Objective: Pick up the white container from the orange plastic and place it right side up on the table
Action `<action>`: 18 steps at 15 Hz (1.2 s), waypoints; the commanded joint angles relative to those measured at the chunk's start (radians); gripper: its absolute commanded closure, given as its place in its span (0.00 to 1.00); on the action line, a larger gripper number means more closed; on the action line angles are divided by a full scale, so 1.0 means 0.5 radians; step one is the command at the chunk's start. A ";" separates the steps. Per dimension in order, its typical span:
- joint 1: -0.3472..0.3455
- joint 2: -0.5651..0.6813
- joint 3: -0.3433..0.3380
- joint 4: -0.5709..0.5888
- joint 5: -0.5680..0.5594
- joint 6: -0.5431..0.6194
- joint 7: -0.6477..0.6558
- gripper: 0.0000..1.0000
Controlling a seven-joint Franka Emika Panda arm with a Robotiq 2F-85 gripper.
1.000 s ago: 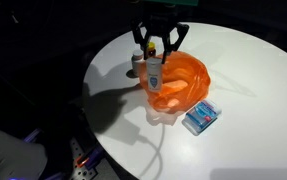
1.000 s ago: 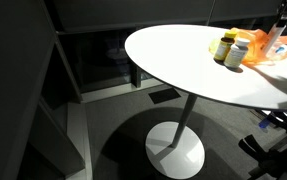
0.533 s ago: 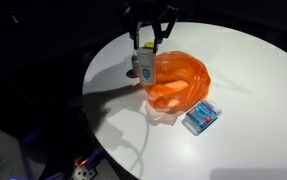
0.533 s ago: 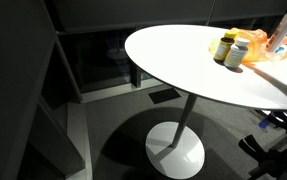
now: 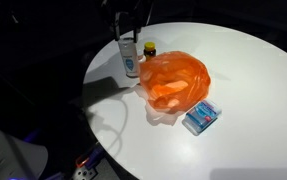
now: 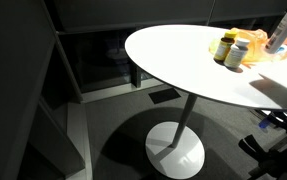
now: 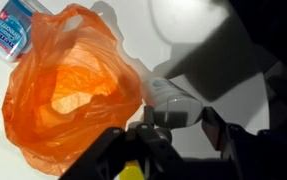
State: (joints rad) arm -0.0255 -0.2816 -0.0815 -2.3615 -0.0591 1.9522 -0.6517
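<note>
Overhead, a round white table (image 5: 245,108) fills the scene, with a crumpled orange plastic bag (image 5: 175,78) lying near its middle. A white cylindrical plastic container (image 5: 131,63) stands upright just left of the bag, outside it, over the table's left part; whether its base touches the tabletop cannot be told. The black robot gripper (image 5: 131,42) comes down from above, its jaws clamped on the container's upper end. A small dark bottle with a yellow cap (image 5: 149,47) stands just beyond the container, by the bag's far left edge. A blue and white flat packet (image 5: 200,117) lies near the bag's near right side. From the wrist, the container (image 7: 175,98) reaches out between the dark fingers (image 7: 219,130), beside the orange bag (image 7: 71,92)
</note>
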 commanded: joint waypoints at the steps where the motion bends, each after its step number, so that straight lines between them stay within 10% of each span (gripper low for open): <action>1: 0.072 -0.055 0.018 -0.050 0.013 -0.026 0.008 0.73; 18: 0.098 0.221 -0.031 -0.117 0.100 0.183 -0.210 0.73</action>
State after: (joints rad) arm 0.0365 -0.1920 -0.0913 -2.4302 -0.0231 2.0312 -0.7231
